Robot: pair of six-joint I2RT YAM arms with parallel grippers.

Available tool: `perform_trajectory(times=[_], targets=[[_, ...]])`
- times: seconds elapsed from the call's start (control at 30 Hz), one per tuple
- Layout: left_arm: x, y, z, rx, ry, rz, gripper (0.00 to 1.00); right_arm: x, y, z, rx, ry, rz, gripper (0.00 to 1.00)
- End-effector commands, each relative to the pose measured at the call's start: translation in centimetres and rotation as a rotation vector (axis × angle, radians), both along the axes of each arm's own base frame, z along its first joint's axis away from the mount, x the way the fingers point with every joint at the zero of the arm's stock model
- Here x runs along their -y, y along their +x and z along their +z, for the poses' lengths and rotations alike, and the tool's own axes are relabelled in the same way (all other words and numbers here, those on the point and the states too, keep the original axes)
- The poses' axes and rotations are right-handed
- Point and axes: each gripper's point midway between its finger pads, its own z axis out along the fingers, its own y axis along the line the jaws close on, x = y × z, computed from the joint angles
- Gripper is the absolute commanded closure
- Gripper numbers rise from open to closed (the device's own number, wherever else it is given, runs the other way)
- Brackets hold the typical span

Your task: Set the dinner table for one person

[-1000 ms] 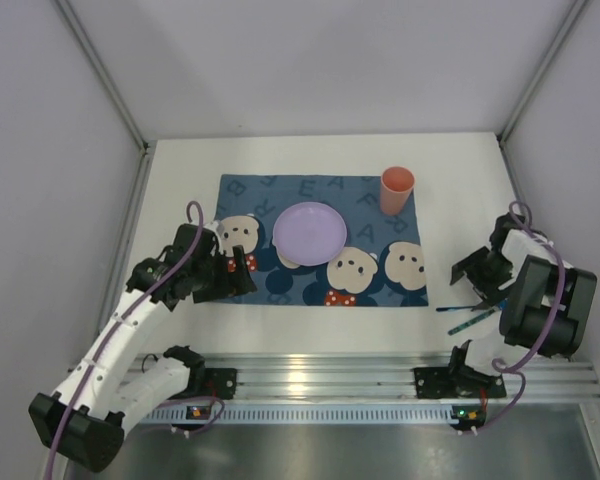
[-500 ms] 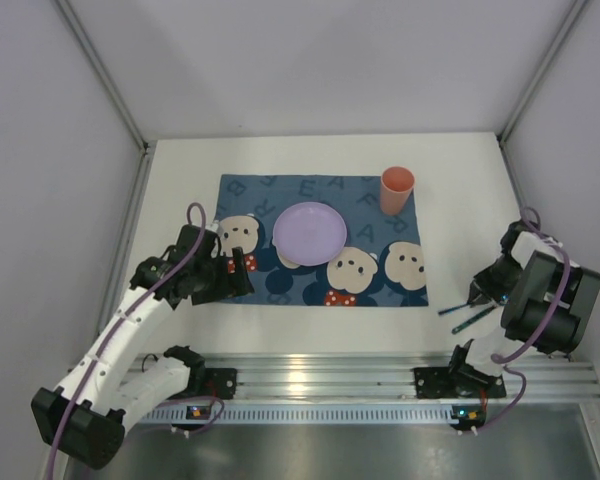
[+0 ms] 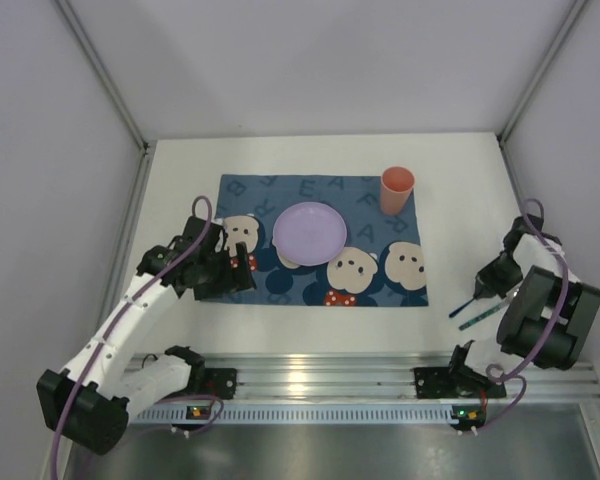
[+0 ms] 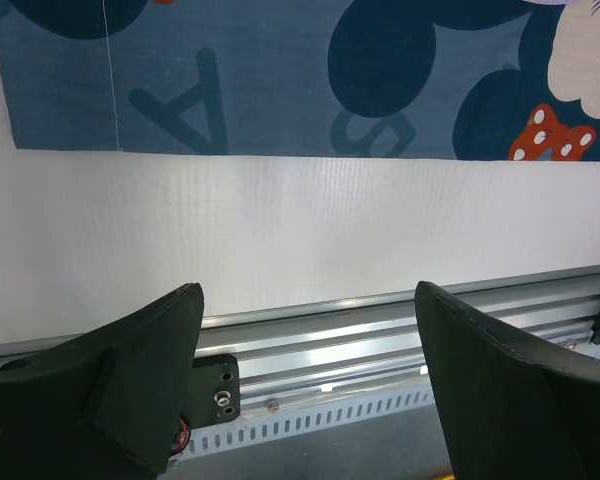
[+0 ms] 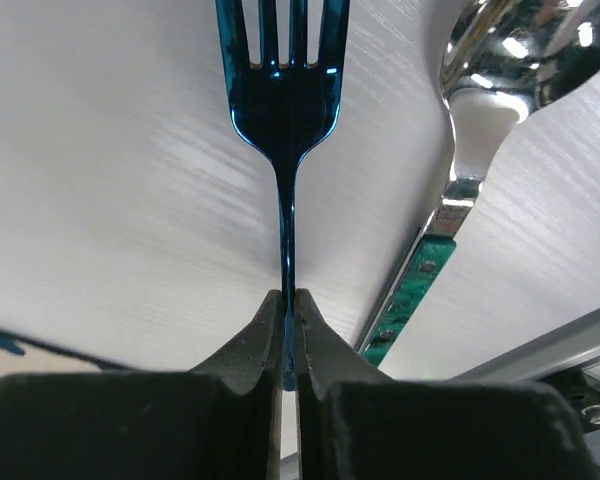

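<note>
Your right gripper (image 5: 285, 300) has shut since the earlier frame, when it stood wide over the cutlery. Your left arm has only crept a little towards the far edge.

At the left, your left gripper (image 4: 305, 320) hangs spread wide with nothing between its fingers. It sits over bare white tabletop at the near left corner of the placemat (image 3: 270, 190). The placemat lies across the middle of the dinner table (image 3: 460, 200). A lilac plate (image 3: 310, 232) rests near the placemat's centre, and an orange cup (image 3: 396, 190) stands upright at its far right corner.

Towards the right edge of the tabletop, off the placemat and beyond its near right corner, is the blue fork (image 5: 285, 110). Your right gripper's jaws are pinched tight on its thin handle. I cannot tell whether it has left the surface yet. A spoon (image 5: 480, 100) with a green handle lies just beside it on the near side, close to parallel and not in the grip.

The next move turns on the fork's long axis. It runs slantwise, with the handle end in the jaws and the tines pointing away from the hand, towards the far right and away from the placemat. The plate lies to the left and farther in. The right arm is much the nearer one, so the carry is probably leftward, with a turn to lay the fork straight beside the plate.
</note>
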Motion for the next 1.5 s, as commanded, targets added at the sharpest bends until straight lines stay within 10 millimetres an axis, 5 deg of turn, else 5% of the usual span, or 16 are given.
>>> perform_trajectory(times=[0.0, 0.17, 0.37, 0.6, 0.7, 0.73, 0.83, 0.87, 0.9, 0.93, 0.97, 1.0, 1.03, 1.1, 1.13, 1.47], targets=[[0.6, 0.9, 1.5, 0.027, -0.021, -0.006, 0.08, 1.7, 2.9, 4.7, 0.186, -0.117, 0.034, 1.00], [0.9, 1.6, 2.0, 0.035, -0.024, -0.013, 0.08, 0.3, 3.4, 10.2, 0.314, -0.152, 0.093, 1.00], [0.6, 2.6, 3.3, 0.084, -0.009, 0.004, 0.08, -6.3, 5.0, 16.4, 0.429, -0.185, 0.296, 1.00], [-1.7, 3.3, 6.3, 0.210, 0.051, 0.106, 0.08, -26.6, 9.9, 25.2, 0.820, 0.172, 0.732, 1.00], [-3.1, 2.6, 7.4, 0.239, 0.082, 0.159, 0.07, -35.6, 10.9, 26.8, 0.865, 0.316, 0.890, 1.00], [-3.5, 2.1, 7.6, 0.234, 0.090, 0.176, 0.06, -38.5, 11.6, 24.7, 0.807, 0.358, 0.929, 1.00], [-4.6, 1.4, 8.8, 0.275, 0.100, 0.215, 0.05, -45.7, 11.7, 25.9, 0.832, 0.482, 1.006, 1.00], [-4.9, 1.0, 8.8, 0.271, 0.108, 0.220, 0.05, -48.0, 12.6, 22.6, 0.766, 0.490, 1.020, 1.00], [-5.1, 0.7, 9.1, 0.278, 0.108, 0.228, 0.05, -50.4, 12.8, 23.8, 0.796, 0.525, 1.035, 1.00], [-5.3, 0.4, 9.3, 0.286, 0.103, 0.236, 0.05, -51.9, 13.0, 23.0, 0.765, 0.569, 1.031, 1.00], [-5.4, 0.1, 9.5, 0.285, 0.099, 0.240, 0.05, -53.6, 13.9, 19.0, 0.690, 0.585, 1.024, 1.00], [-5.4, -0.3, 9.5, 0.277, 0.097, 0.240, 0.05, -55.1, 14.7, 19.5, 0.693, 0.632, 0.994, 1.00], [-5.4, -0.6, 9.6, 0.280, 0.086, 0.244, 0.05, -56.5, 15.0, 15.8, 0.617, 0.659, 0.990, 1.00], [-5.4, -1.1, 9.8, 0.274, 0.076, 0.242, 0.05, -58.6, 15.9, 15.7, 0.626, 0.715, 0.963, 1.00], [-5.3, -1.3, 9.9, 0.268, 0.069, 0.241, 0.05, -59.2, 16.3, 13.1, 0.582, 0.717, 0.948, 1.00], [-7.4, -4.2, 10.9, 0.265, 0.104, 0.288, 0.05, -59.6, 17.5, 5.8, 0.486, 0.665, 0.883, 1.00]])
